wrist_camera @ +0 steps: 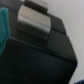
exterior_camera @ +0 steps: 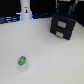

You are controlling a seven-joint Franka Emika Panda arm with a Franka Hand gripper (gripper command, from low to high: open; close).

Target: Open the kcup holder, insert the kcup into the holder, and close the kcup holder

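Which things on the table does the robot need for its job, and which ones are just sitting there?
Needed for the job:
- black pod holder
- small pod with the green lid
- the pincer, up close to the holder

Just sitting there:
- nothing; the white thing at the back is the robot arm's own base

On the white table (exterior_camera: 45, 55) I counted one kcup (exterior_camera: 22, 61), green-lidded, in the lower left of the frame. One black kcup holder (exterior_camera: 64, 27) stood upper right. The white base of the robot arm stood at the top left.
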